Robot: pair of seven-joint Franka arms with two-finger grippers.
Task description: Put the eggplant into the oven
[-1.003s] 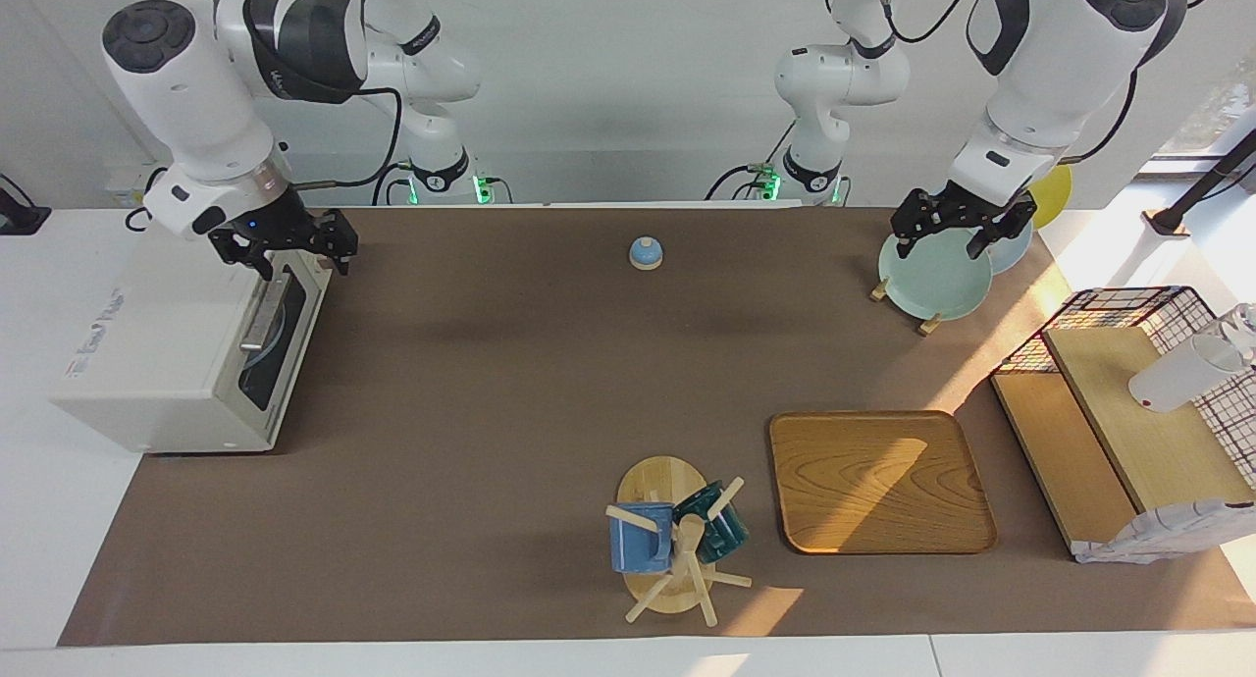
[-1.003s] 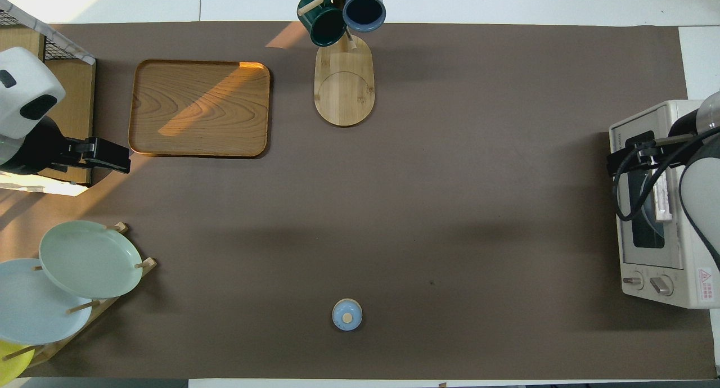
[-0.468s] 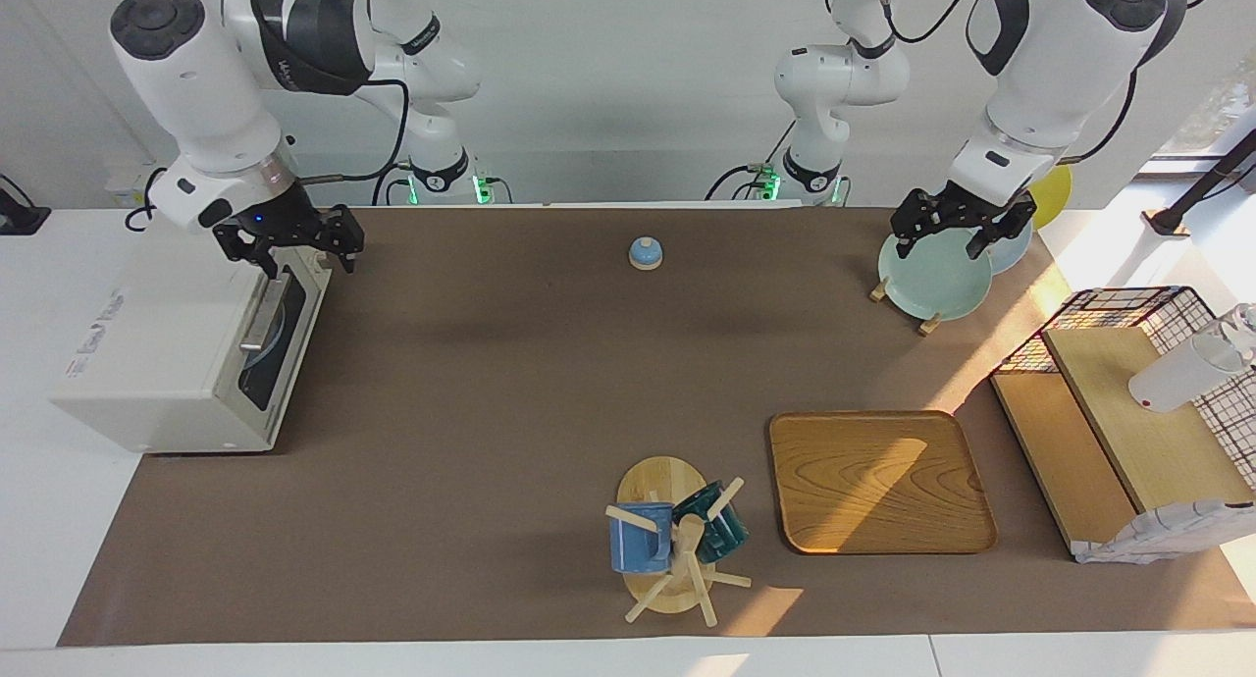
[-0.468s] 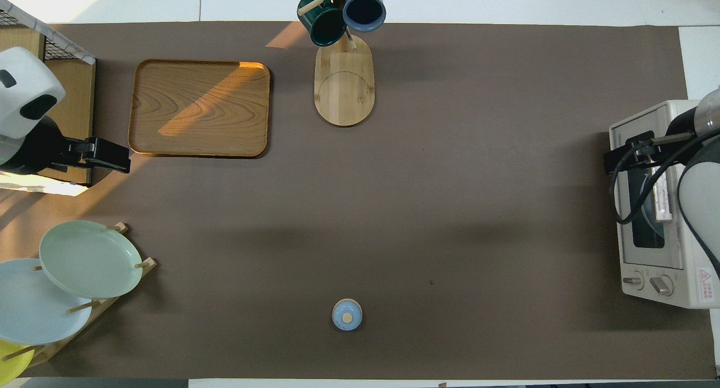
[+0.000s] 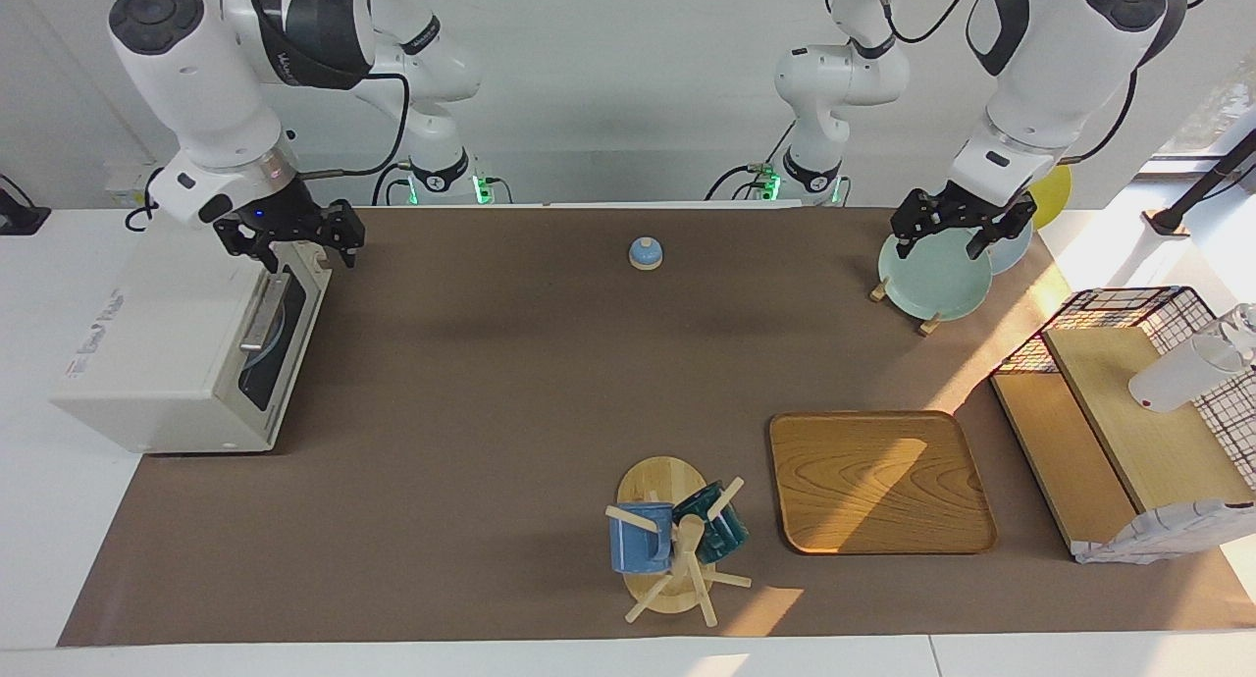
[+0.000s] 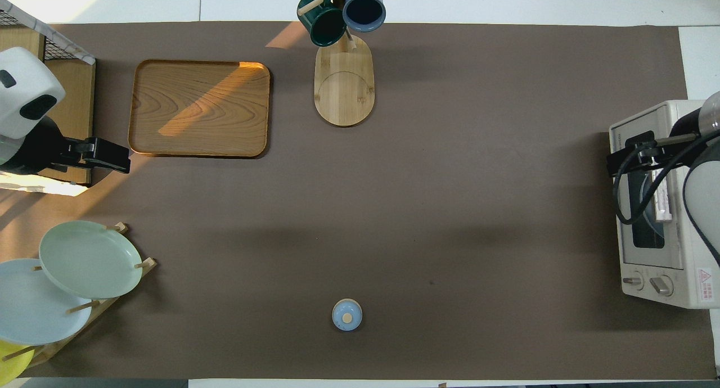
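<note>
The white oven (image 5: 167,353) stands at the right arm's end of the table with its dark glass door shut; it also shows in the overhead view (image 6: 664,253). The eggplant is not in view anywhere. My right gripper (image 5: 292,248) hangs open and empty just above the oven's front top corner at the end farther from the robots, close to the door's handle (image 5: 260,314). It also shows in the overhead view (image 6: 630,152). My left gripper (image 5: 945,237) is open and empty over the plate rack, where the left arm waits.
A small blue lidded dish (image 5: 646,253) sits near the robots at mid-table. A pale green plate (image 5: 932,280) stands in the rack. A wooden tray (image 5: 878,481), a mug tree (image 5: 677,545) and a wooden shelf with a wire basket (image 5: 1119,432) lie farther out.
My right gripper has risen a little from the oven's door handle and drawn slightly toward the robots. The left arm has not moved.
</note>
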